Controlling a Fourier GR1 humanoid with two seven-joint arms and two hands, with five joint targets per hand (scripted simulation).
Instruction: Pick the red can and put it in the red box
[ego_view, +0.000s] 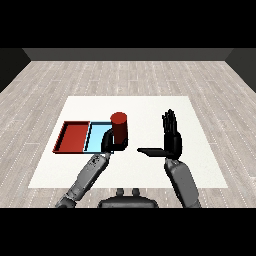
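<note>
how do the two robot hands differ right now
The left robot hand curls round the red can, by the light blue tray; the right robot hand holds nothing. The left's fingers are curled; the right's are straight, thumb out sideways. Both are black on grey forearms.

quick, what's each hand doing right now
Left hand: shut on the red can, at the light blue tray's right edge.
Right hand: open, fingers straight, holding nothing.
</note>
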